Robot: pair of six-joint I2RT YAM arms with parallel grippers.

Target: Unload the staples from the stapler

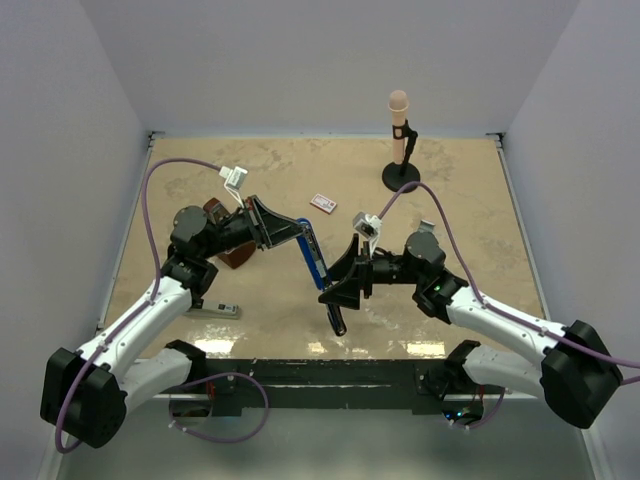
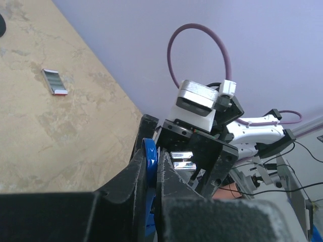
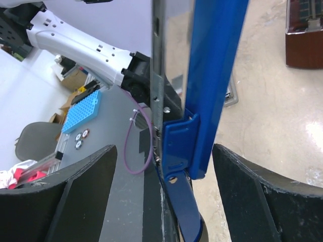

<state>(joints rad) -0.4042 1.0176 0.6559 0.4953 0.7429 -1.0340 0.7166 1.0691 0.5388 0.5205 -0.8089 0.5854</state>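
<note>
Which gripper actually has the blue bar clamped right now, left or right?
The left gripper: its jaws are shut on one end of the blue bar. The right gripper's jaws stand wide open either side, clear of it.

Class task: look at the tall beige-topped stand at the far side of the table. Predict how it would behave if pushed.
The stand is tall and thin on a small round base, so a high push would probably tip it. Pushed low, it might slide on the smooth table instead.
</note>
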